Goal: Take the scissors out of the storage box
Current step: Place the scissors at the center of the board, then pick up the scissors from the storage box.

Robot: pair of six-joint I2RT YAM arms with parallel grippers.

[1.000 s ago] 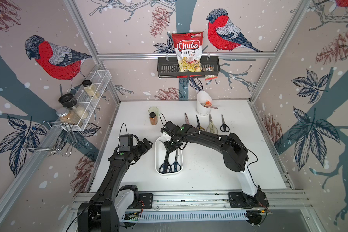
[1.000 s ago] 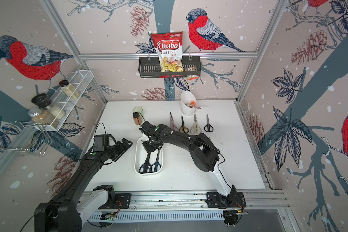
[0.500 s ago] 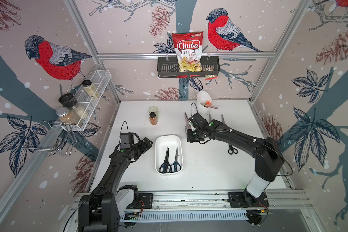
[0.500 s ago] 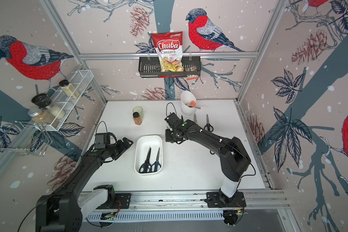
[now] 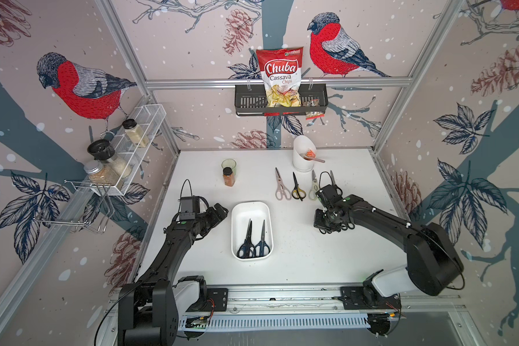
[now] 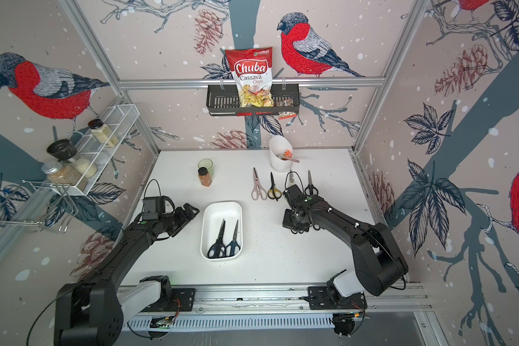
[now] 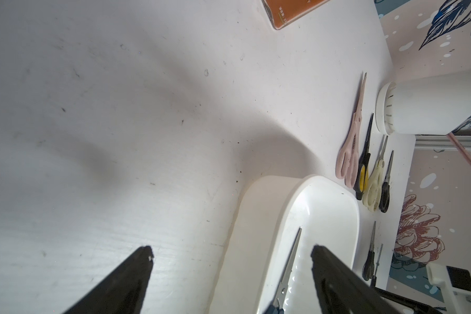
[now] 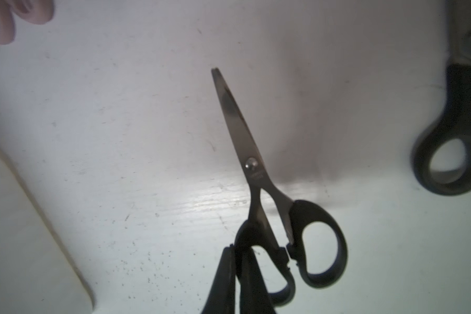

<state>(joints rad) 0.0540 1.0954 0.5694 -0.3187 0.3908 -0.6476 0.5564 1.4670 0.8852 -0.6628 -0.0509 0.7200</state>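
Clamping black scissors (image 8: 253,168); right end effector (image 8: 239,248) well clear of storage box (image 5: 250,211).

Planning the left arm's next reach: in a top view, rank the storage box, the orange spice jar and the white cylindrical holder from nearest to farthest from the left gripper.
1. storage box: right beside the open left gripper, on its inner side.
2. orange spice jar: farther back on the table.
3. white cylindrical holder: by the back wall, toward the right arm's side.
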